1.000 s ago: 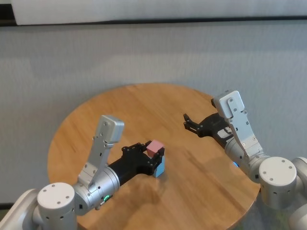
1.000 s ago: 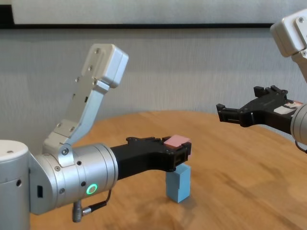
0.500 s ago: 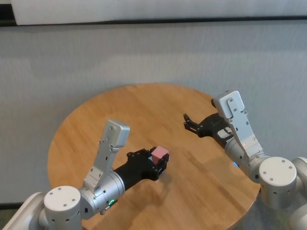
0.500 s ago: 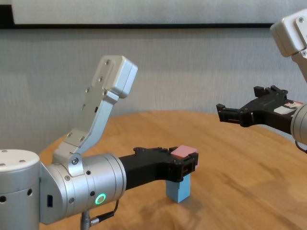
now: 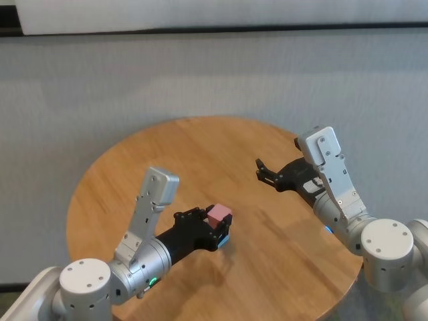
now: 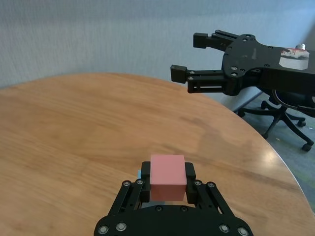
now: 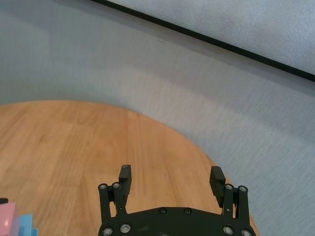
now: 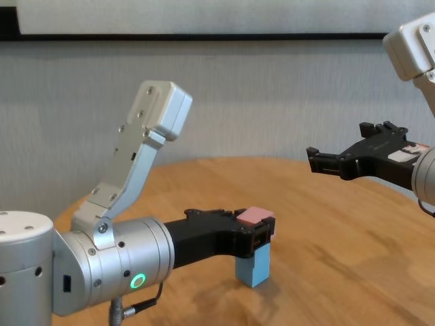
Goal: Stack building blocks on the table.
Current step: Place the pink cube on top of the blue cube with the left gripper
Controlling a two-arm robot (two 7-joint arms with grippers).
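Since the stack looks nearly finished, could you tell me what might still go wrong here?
The left gripper is shut on the pink block, right on top of the light blue blocks. If pink sits off-centre, it may slip off on release. The fingers flank the column closely, so opening or pulling back could nudge it over.

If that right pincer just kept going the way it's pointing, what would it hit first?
Probably nothing on the table. The right pincer is open and hovers above the table, pointing across to the robot's left; the pink block sits lower and nearer the robot. Depth is uncertain.
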